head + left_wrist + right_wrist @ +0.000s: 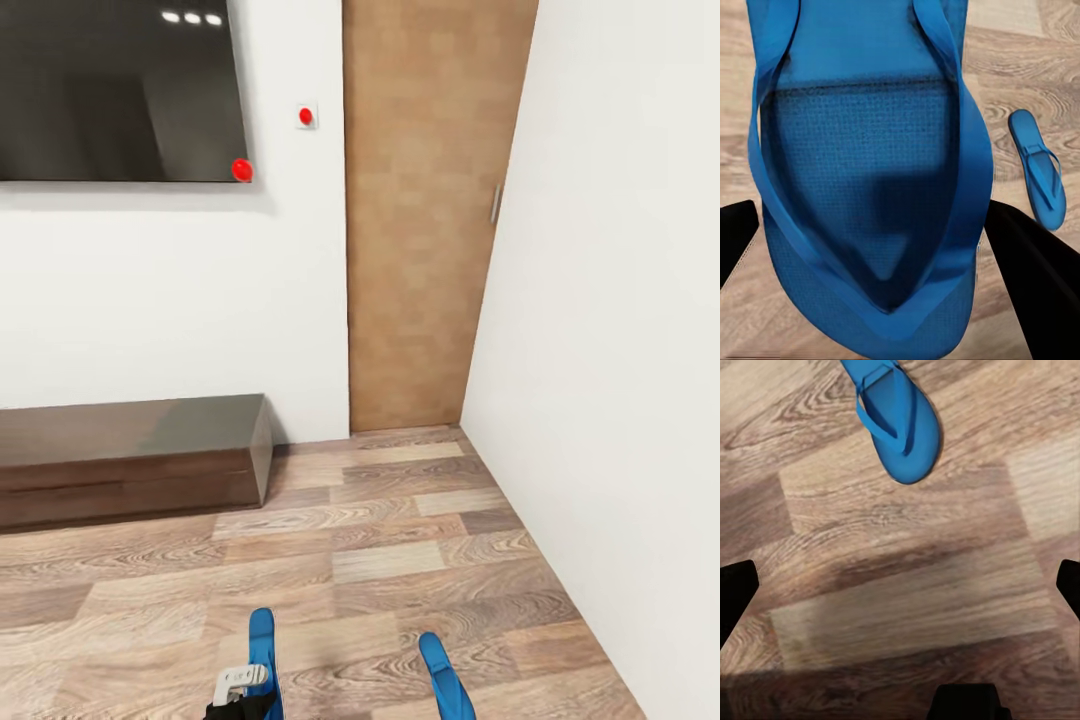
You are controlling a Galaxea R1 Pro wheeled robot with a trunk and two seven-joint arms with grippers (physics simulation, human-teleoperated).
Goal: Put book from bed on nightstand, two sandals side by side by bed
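While facing the long low cabinet (130,455) | left gripper (870,247) straddles one sandal (862,172), grip state unclear | right gripper (900,585) spread, empty | other sandal (445,675) lies near, right of the first | risk: a loose hold (if any) drops it askew.

The left gripper (243,690) has a pale grey, bracket-like piece with small round holes, mounted on a black body. Seen from the left wrist camera, its fingers (1031,274) are plain matte black. The right gripper (900,585) has matching black fingers (735,592) and a black block-shaped base.
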